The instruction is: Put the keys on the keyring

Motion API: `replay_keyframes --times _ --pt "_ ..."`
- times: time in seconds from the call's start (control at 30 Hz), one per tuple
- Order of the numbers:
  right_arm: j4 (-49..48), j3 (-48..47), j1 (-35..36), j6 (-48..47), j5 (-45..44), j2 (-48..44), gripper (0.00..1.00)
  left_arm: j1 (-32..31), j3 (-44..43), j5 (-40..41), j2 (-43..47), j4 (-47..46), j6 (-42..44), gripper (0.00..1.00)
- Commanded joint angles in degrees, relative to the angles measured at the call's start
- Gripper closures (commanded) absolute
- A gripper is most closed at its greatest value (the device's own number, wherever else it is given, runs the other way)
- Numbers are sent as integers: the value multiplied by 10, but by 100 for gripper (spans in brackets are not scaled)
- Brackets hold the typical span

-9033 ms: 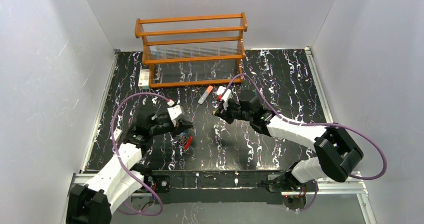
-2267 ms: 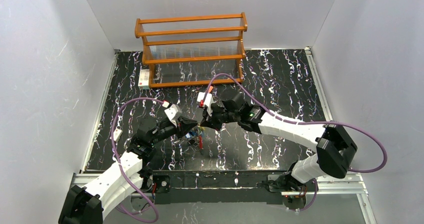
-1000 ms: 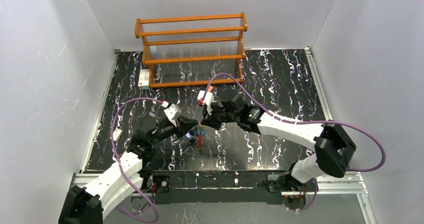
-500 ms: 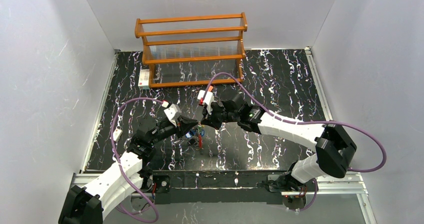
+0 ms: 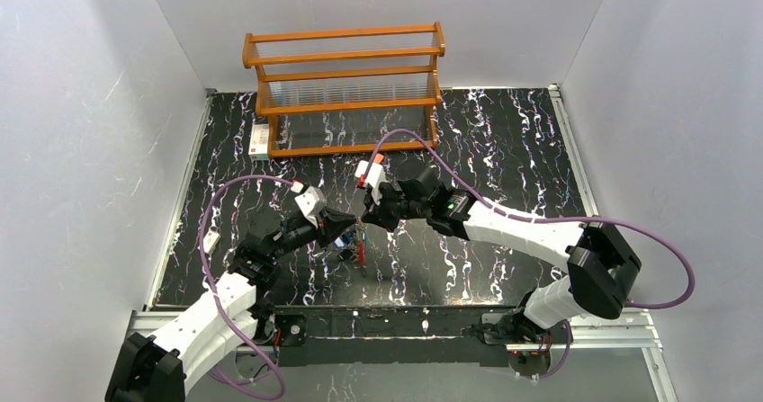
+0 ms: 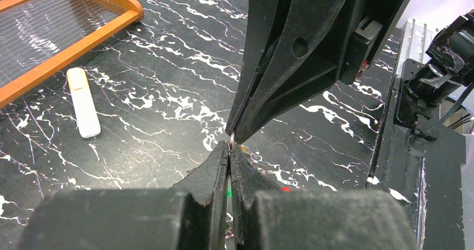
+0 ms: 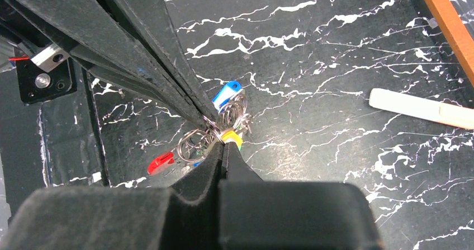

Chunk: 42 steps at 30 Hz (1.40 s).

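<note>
Black, white-veined table (image 5: pixel 504 150), white walls, a wooden rack (image 5: pixel 346 69) at the far side. Above mid-table the two arms meet tip to tip. The left fingers (image 6: pixel 217 169) are pinched shut on the keyring (image 7: pixel 190 144), whose red section (image 7: pixel 161 162) hangs low. The right fingers (image 7: pixel 209 169) are pinched shut on what looks like the yellow key (image 7: pixel 232 138), which touches the wire. A blue key (image 7: pixel 226 93) hangs in the bunch, probably threaded already. Yellow seems mid-threading; the bunch is too tangled to count any others.
</note>
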<state>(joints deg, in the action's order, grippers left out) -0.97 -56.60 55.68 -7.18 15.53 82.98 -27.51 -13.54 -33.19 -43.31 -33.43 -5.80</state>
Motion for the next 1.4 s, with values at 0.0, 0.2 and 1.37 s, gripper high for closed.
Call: replay_keyframes --times 0.0,0.2,1.37 --pt "-7 -12 3 8 -15 5 99 -1 4 -12 11 -27 0 100" --pt "-5 -1 3 10 -16 8 99 -1 4 -10 14 -29 1 100" --pt "-56 40 3 0 -7 -83 99 -2 43 -51 84 -70 82 100"
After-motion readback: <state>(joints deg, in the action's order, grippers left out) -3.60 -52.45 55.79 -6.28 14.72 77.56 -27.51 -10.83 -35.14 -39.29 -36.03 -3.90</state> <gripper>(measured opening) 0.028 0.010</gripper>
